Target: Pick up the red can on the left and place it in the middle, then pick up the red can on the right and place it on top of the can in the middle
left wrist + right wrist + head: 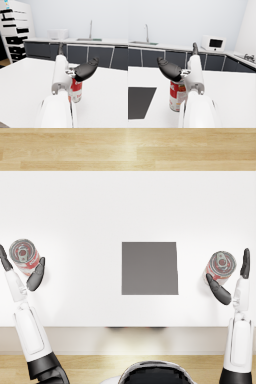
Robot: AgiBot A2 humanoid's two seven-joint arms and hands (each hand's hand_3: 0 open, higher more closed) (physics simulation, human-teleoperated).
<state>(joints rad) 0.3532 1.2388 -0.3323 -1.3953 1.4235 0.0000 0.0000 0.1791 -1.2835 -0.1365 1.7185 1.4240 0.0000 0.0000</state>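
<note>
Two red cans stand upright on the white table point(100, 208), well apart, with a dark grey square mat point(149, 268) flat between them at the middle; the left can point(24, 255) sits at the left edge, the right can point(221, 265) near the right edge; the left hand point(22, 270) brackets its can with fingers spread, the right hand point(232, 278) likewise; whether either actually grips I cannot tell.
</note>
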